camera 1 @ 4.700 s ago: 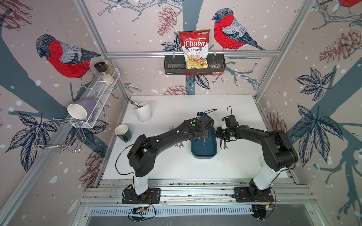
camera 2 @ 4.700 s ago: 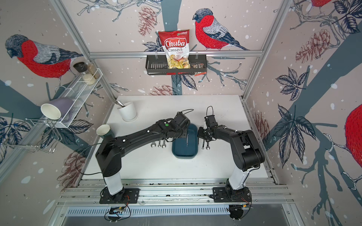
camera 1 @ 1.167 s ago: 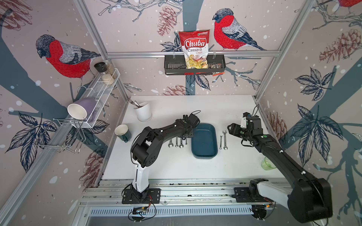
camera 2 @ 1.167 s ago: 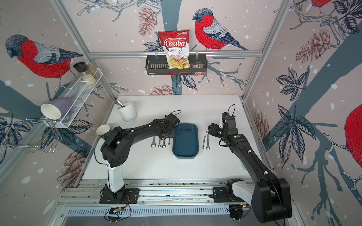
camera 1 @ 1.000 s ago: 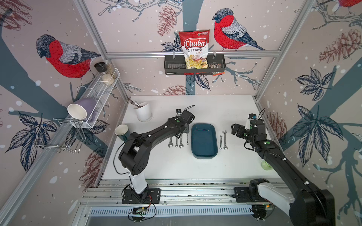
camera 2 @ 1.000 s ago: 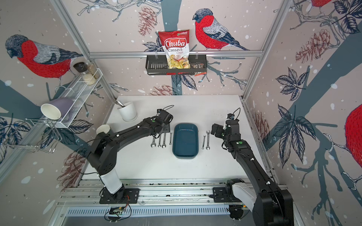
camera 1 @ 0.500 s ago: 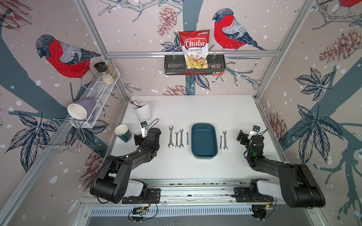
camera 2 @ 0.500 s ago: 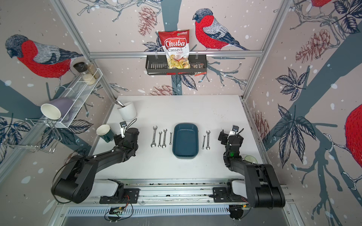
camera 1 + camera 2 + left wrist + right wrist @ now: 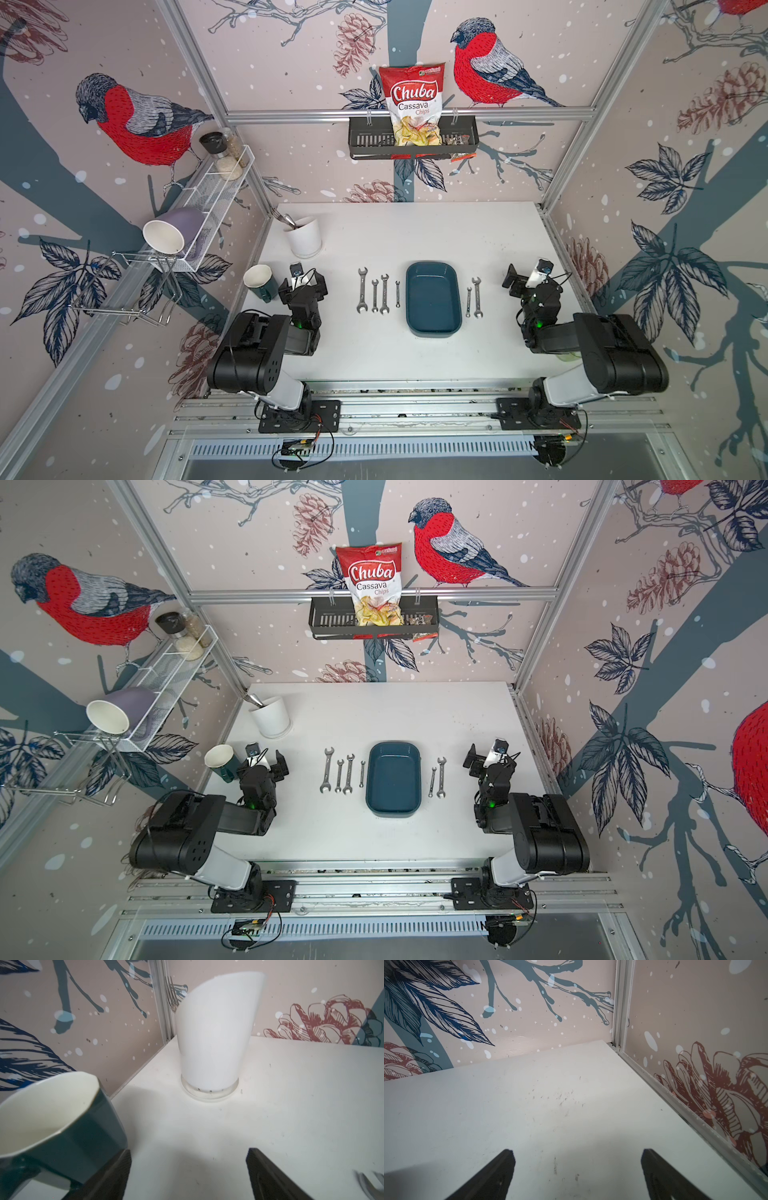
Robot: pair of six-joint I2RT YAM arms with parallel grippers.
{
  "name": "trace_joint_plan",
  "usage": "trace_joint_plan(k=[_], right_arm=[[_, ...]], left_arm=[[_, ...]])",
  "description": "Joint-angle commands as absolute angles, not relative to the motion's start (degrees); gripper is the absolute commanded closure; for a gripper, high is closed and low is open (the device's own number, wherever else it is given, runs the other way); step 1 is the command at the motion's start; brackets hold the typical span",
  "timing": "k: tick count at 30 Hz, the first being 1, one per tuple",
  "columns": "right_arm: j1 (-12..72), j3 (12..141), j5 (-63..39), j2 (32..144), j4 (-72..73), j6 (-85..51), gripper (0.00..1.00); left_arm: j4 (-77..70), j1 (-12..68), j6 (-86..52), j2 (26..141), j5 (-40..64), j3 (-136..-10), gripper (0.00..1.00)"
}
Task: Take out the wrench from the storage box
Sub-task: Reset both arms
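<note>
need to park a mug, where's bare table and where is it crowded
Bare: the far table from the white holder to the right wall; also the near strip before the storage box. Crowded: the middle row, four wrenches, box, two wrenches.

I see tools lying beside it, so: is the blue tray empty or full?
Empty. In both top views the storage box shows only its bare teal floor; all six wrenches lie outside it on the table.

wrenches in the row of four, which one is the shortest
The wrench at the end of the row right beside the storage box, lying on the table outside it. It is the shortest and thinnest of that row.
</note>
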State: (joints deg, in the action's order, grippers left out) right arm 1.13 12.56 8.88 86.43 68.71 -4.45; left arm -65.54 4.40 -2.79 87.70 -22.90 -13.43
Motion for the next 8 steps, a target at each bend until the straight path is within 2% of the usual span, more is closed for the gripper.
trace_joint_plan(k=[1, 8], right_arm=[[1.19, 12.95, 8.47, 86.13, 69.82, -4.04, 0.00], [1.18, 12.92, 8.54, 86.13, 69.99, -4.05, 0.00]], left_arm=[[-73.01, 3.79, -2.60, 88.24, -19.05, -13.30, 0.05], [-70.28, 3.60, -2.94, 87.28, -18.52, -13.90, 0.05]])
